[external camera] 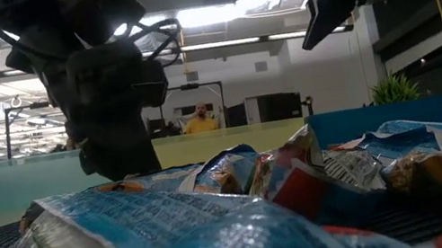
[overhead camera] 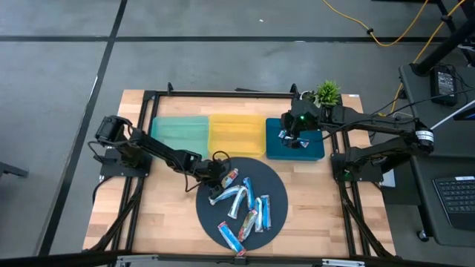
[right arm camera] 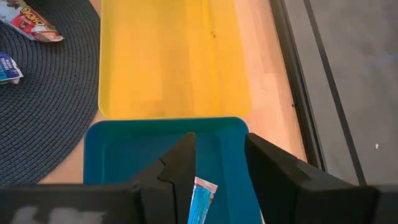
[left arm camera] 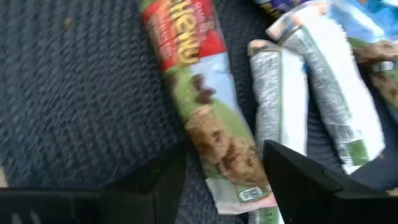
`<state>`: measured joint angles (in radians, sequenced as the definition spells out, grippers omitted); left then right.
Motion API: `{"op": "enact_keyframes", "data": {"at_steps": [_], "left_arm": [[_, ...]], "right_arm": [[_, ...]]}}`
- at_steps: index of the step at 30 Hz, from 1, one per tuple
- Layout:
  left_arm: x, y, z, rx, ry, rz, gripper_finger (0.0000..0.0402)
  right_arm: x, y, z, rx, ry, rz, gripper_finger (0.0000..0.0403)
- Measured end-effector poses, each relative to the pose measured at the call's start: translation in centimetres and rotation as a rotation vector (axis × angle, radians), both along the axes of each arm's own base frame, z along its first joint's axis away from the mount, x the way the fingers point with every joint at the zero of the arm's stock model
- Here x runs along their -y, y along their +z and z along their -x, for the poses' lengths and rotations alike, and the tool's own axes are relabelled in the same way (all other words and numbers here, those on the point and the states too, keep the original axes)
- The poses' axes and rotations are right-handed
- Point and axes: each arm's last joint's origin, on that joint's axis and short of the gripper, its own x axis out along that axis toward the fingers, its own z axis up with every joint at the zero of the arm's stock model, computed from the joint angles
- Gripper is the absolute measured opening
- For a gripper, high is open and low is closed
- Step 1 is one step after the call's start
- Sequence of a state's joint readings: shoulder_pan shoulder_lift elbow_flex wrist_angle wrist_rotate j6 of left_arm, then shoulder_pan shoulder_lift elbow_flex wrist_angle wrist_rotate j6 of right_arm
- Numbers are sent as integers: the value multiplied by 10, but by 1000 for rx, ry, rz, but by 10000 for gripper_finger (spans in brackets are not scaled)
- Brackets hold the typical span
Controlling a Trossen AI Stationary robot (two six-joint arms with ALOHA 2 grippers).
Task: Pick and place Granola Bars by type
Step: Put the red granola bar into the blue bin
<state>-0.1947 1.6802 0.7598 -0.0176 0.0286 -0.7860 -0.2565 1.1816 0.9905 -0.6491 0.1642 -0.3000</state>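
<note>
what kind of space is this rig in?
Likely an open-plan lab or office: a person sits behind the table, ceiling strip lights run overhead, and a keyboard sits on a desk beside the wooden table.

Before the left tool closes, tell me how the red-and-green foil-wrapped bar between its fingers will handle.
The red-and-green foil-wrapped bar lies flat on the dark woven mat, so it should not roll. Its glossy wrapper probably makes it slippery. It looks slim and likely light; the crimped ends may flex.
</note>
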Motion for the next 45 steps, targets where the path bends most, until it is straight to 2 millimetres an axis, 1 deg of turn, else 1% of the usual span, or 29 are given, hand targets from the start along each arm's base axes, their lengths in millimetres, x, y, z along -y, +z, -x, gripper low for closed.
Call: {"op": "enact_keyframes", "data": {"at_steps": [3,6,17,19,22,27,31,34,40,45], "left_arm": [[0,-2,0,-11,39,17,190],[0,-2,0,-16,65,22,169],[0,0,0,-9,58,36,46],[0,4,-2,0,56,40,32],[0,11,-6,29,57,43,24],[-3,30,-15,100,54,43,26],[-8,55,-24,183,19,5,24],[-16,74,-26,204,11,-65,21],[-36,108,-16,149,8,-252,23],[-54,139,-10,230,68,-382,22]], "right_arm": [[0,0,0,0,-1,-1,142],[0,0,0,1,-2,-2,142],[0,0,0,1,-2,-1,142],[0,0,0,1,-2,-1,142],[0,0,0,3,7,-8,142],[-1,0,0,5,16,-17,142],[-1,0,-1,9,27,-29,142],[-2,0,-1,26,66,-70,142],[-5,2,-4,76,144,-141,142],[-7,9,-11,189,227,-209,142]]}}
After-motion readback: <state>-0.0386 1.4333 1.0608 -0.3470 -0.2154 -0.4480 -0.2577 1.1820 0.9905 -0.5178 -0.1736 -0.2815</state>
